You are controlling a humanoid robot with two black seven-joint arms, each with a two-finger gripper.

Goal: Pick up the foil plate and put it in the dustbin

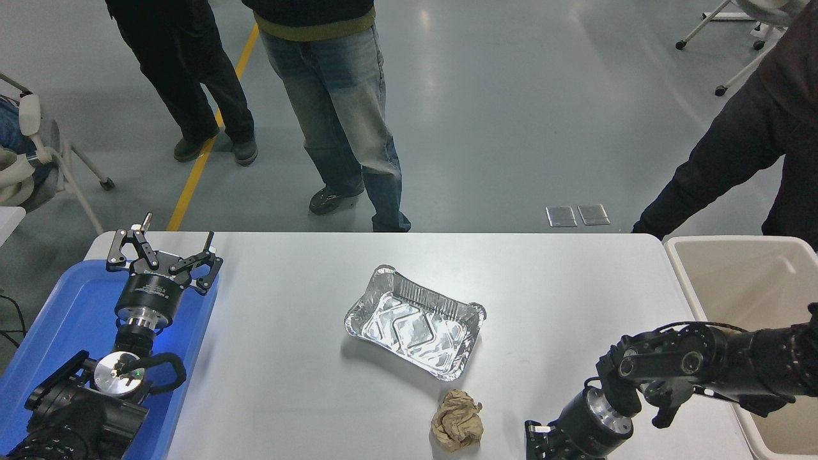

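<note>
The foil plate (415,322) lies upright and empty on the middle of the white table (562,287). The beige dustbin (744,287) stands at the table's right end, and its inside looks empty. My right arm comes in from the right edge in front of the dustbin and bends down to the picture's bottom. Its gripper (537,442) is at the bottom edge, right of and nearer than the plate, mostly cut off. My left gripper (163,254) is parked open over the blue tray at the lower left.
A crumpled brown paper ball (457,421) lies just in front of the plate, left of my right gripper. A flat blue tray (70,313) covers the table's left end. Two people stand beyond the far edge, and a third person's dark sleeve (716,172) reaches near the dustbin.
</note>
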